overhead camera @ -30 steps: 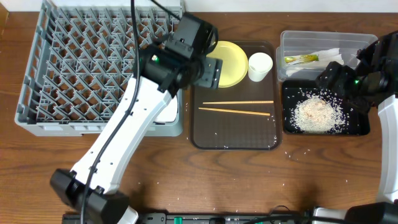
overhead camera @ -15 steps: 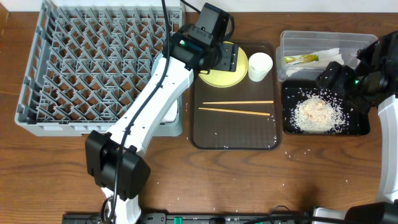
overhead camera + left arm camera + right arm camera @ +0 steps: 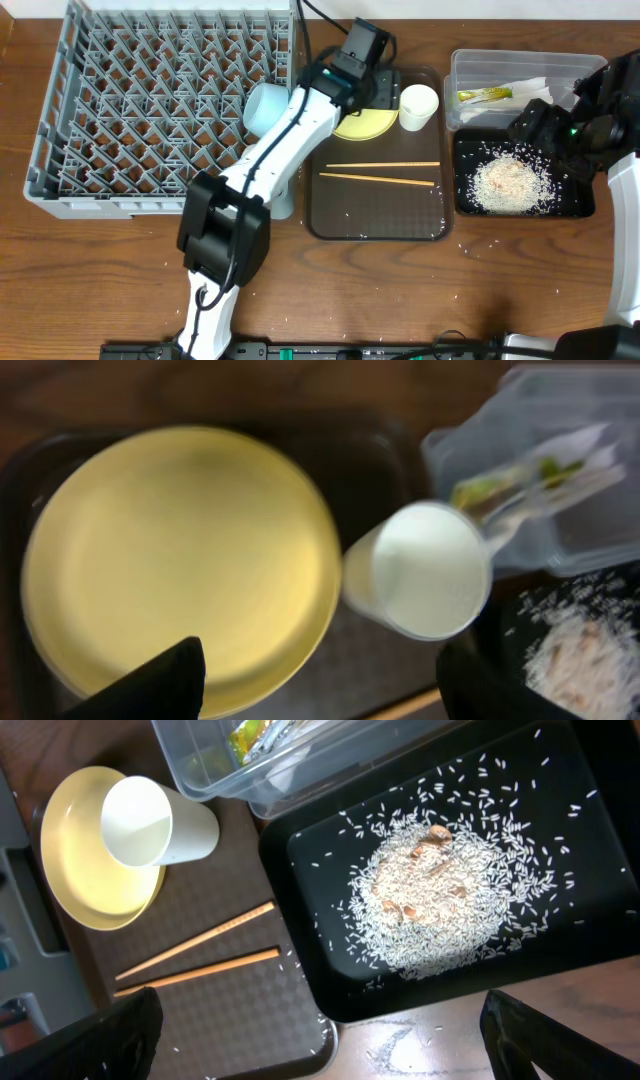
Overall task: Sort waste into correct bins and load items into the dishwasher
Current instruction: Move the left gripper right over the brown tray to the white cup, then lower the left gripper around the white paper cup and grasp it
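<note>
My left gripper (image 3: pixel 378 93) hangs open and empty over the round yellow plate (image 3: pixel 362 125) on the brown tray. In the left wrist view its fingers (image 3: pixel 150 685) straddle the plate (image 3: pixel 180 560) and the white cup (image 3: pixel 430 570). The cup (image 3: pixel 418 105) stands right of the plate. The chopsticks (image 3: pixel 385 172) lie mid-tray. The light blue bowl (image 3: pixel 262 106) sits in the grey rack (image 3: pixel 150 110). My right gripper (image 3: pixel 528 122) is open over the black tray (image 3: pixel 580 205) of rice scraps (image 3: pixel 505 182). The clear tub (image 3: pixel 470 62) holds the wrapper (image 3: pixel 485 96) and napkin (image 3: pixel 525 88).
The brown serving tray (image 3: pixel 380 215) lies between rack and bins. Loose rice grains dot it and the wooden table. My left arm (image 3: pixel 270 160) crosses the rack's right front corner and hides what is there. In the right wrist view the rice pile (image 3: pixel 440 895) is below.
My left arm has swung right from the rack's corner to above the yellow plate. The light blue bowl now shows in the rack. The right arm has not moved.
</note>
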